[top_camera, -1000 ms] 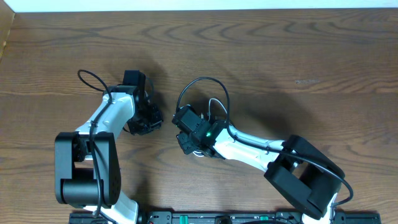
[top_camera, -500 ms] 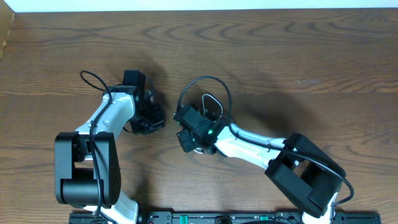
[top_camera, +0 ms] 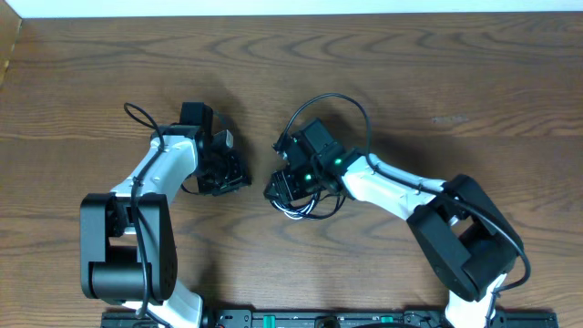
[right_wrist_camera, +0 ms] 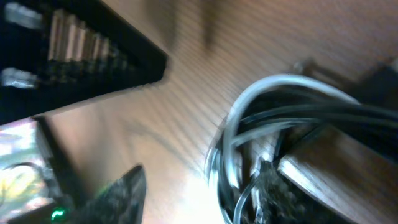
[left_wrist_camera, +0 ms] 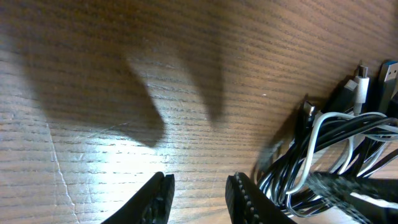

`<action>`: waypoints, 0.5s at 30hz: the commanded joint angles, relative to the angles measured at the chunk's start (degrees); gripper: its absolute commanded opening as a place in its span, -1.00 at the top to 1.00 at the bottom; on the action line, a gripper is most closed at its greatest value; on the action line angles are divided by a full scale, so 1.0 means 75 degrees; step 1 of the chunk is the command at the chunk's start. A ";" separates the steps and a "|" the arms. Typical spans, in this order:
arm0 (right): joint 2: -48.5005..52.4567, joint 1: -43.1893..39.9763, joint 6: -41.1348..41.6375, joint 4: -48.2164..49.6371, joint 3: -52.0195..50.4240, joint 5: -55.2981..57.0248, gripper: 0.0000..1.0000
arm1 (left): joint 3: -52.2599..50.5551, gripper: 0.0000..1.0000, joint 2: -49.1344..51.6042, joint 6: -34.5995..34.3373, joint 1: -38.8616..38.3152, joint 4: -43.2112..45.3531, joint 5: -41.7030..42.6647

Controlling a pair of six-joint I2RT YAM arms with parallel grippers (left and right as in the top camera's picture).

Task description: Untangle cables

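We find the cables (top_camera: 297, 206) bunched beneath the right gripper (top_camera: 284, 187).
Both jaws stand parted, the left gripper (left_wrist_camera: 198, 186) over table (left_wrist_camera: 93, 81) (cords just beside it).

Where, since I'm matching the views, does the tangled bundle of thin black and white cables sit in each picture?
Overhead: the bundle lies just below centre.
Left wrist: bundle at lower right.
Right wrist: bundle fills the right half.
Shared landmark: the bundle's white cord.

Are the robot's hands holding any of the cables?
Nothing, it seems. Left gripper: jaws empty beside the cables. Right gripper: jaws apart, empty, though blurry.
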 commanded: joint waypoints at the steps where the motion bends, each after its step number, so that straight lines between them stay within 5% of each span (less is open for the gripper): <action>1: -0.0615 -0.0259 -0.0312 0.0050 0.0064 -0.0851 -0.17 | -0.0064 0.29 0.0041 0.0140 0.0012 -0.0032 0.0178; 8: -0.1454 -0.0726 -0.0460 -0.0766 0.0064 0.0676 -0.19 | -0.0064 0.05 0.0041 0.2221 -0.0055 -0.0117 0.2541; 15: -0.1658 -0.1355 -0.0460 -0.2194 0.0061 0.2162 -0.29 | -0.0064 -0.22 0.0041 0.2687 -0.0560 -0.0125 0.2690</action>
